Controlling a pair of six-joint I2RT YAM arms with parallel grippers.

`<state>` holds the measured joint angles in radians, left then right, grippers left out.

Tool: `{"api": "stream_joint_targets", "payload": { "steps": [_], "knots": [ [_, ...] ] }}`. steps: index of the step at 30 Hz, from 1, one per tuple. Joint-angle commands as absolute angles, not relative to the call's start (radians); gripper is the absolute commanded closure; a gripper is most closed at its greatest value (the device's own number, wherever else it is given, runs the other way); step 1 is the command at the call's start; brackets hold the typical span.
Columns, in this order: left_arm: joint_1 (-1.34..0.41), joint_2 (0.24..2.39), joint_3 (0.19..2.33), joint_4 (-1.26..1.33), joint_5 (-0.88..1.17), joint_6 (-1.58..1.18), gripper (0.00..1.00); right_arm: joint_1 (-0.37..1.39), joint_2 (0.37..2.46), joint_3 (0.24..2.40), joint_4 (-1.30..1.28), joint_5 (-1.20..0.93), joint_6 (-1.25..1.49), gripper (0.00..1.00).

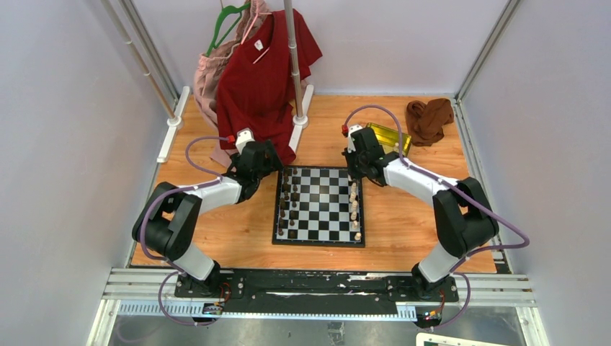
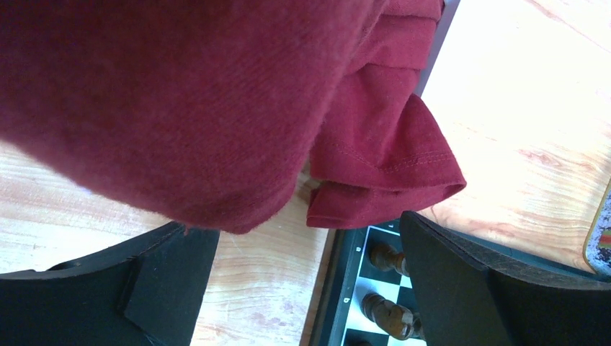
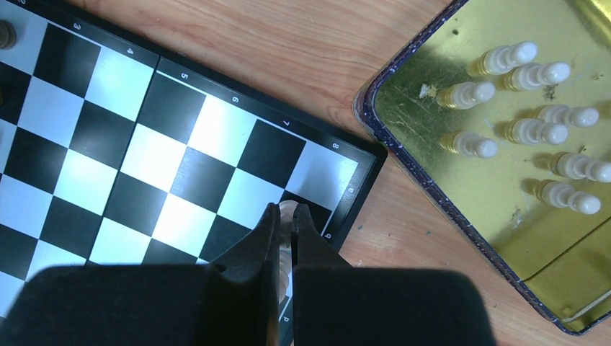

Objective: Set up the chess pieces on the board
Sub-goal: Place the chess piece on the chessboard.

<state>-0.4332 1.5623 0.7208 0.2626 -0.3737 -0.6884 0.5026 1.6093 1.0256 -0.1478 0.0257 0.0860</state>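
A red shirt (image 1: pixel 263 72) hangs by a metal pole (image 1: pixel 294 50) at upper centre, with a pink garment (image 1: pixel 207 76) under a green hanger (image 1: pixel 229 18) just left of it. A crumpled brown cloth (image 1: pixel 429 119) lies at the upper right of the wooden worktop (image 1: pixel 403 223), near a gold tin (image 1: pixel 393 137).

Pale grey walls (image 1: pixel 65 144) enclose a wooden tabletop (image 1: pixel 403 238) under even light. At upper centre a metal pole (image 1: pixel 291 50) carries a red shirt (image 1: pixel 259 79) and a pink garment (image 1: pixel 207 76). A brown cloth (image 1: pixel 430 119) lies upper right. An aluminium rail (image 1: pixel 504 292) crosses the bottom.
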Motion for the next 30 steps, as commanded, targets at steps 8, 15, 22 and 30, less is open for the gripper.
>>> {"api": "stream_joint_targets", "payload": {
  "steps": [8, 15, 22, 30],
  "knots": [
    [-0.422, 1.560, 0.706, 0.303, -0.379, -0.692, 0.00, 0.519, 1.633, 0.990, -0.125, 0.027, 0.100, 1.00],
    [-0.422, 1.562, 0.705, 0.305, -0.377, -0.690, 0.00, 0.520, 1.634, 0.978, -0.123, 0.031, 0.104, 1.00],
    [-0.422, 1.567, 0.701, 0.306, -0.373, -0.695, 0.00, 0.519, 1.622, 0.963, -0.126, 0.043, 0.109, 0.82],
    [-0.422, 1.555, 0.694, 0.306, -0.368, -0.697, 0.00, 0.527, 1.586, 0.954, -0.132, 0.055, 0.107, 0.68]
  ]
}}
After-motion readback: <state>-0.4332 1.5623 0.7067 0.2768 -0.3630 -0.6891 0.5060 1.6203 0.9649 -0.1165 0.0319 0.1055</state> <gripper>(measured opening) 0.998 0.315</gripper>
